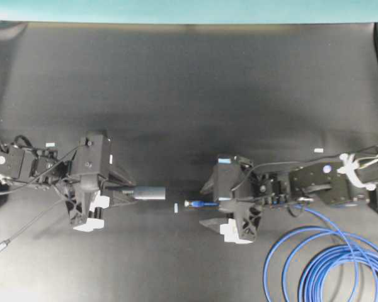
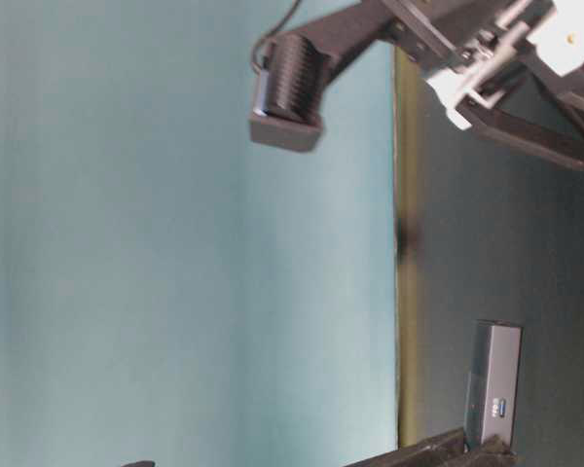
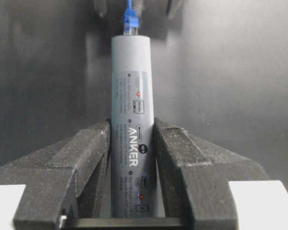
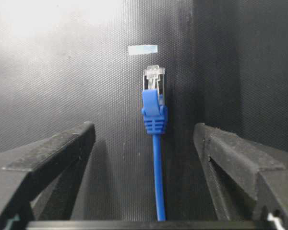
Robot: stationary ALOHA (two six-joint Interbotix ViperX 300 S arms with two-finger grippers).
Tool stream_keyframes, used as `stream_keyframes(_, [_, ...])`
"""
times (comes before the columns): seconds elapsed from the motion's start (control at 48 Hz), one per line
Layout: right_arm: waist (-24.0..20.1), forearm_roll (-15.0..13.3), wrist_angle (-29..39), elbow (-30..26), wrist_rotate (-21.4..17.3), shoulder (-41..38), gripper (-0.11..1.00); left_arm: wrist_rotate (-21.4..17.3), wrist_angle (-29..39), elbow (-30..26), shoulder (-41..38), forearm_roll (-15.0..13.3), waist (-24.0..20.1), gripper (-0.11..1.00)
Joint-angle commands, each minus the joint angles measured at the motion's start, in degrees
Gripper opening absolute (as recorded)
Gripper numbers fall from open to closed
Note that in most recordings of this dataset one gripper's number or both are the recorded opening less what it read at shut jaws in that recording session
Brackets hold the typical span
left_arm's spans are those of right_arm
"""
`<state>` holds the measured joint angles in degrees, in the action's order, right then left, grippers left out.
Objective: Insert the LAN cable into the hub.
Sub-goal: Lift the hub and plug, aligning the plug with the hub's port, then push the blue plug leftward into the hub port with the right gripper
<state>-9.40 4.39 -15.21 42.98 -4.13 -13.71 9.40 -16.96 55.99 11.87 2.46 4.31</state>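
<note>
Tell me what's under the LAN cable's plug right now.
The plug has only the black mat beneath it, with a small white tape strip just beyond its tip. The right claw straddles the cable with jaws open, apart from it. The plug's underside is hidden.

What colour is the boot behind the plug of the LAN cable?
Bright blue; the LAN cable boot shows best in the right wrist view.

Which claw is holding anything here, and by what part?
The left claw grips the hub by its rear half. The right claw is open around the LAN cable, holding nothing.
</note>
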Motion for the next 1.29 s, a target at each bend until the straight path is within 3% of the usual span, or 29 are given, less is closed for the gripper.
stream_keyframes(0.0, [-0.1, -0.1, -0.6, -1.1, 0.3, -0.9, 0.76, 0.2, -0.3, -0.9, 0.6, 0.3, 0.2, 0.28])
stream_keyframes(0.083, [-0.2, -0.1, -0.1, -1.3, 0.5, -1.1, 0.69, 0.5, -0.2, -0.9, 0.6, 0.2, 0.3, 0.28])
stream_keyframes(0.188, [-0.2, -0.1, 0.6, -1.3, 0.3, -1.1, 0.47, 1.1, -0.1, -0.9, 0.7, 0.3, 0.4, 0.28])
stream_keyframes(0.292, [-0.2, 0.1, 1.8, -1.3, 0.2, -0.9, 0.17, 1.1, 0.0, -0.6, 1.0, 0.3, 0.5, 0.28])
stream_keyframes(0.333, [-0.2, 0.2, 2.4, -1.2, 0.2, -0.7, 0.12, 1.1, 0.0, -0.5, 1.0, 0.2, 0.5, 0.28])
stream_keyframes(0.625, [1.2, 0.5, 6.0, -2.3, -0.1, 5.0, 0.13, 0.2, 0.8, -2.0, 0.6, 0.2, 0.5, 0.28])
stream_keyframes(0.98, [2.9, 0.6, 20.1, -7.6, 0.2, 12.7, 0.13, -3.0, 6.9, -7.4, -1.4, 0.3, 0.1, 0.28])
stream_keyframes(1.271, [2.0, 0.6, 20.9, -8.0, -0.1, 12.7, 0.13, -3.3, 7.0, -7.1, -1.3, 0.3, -0.6, 0.28])
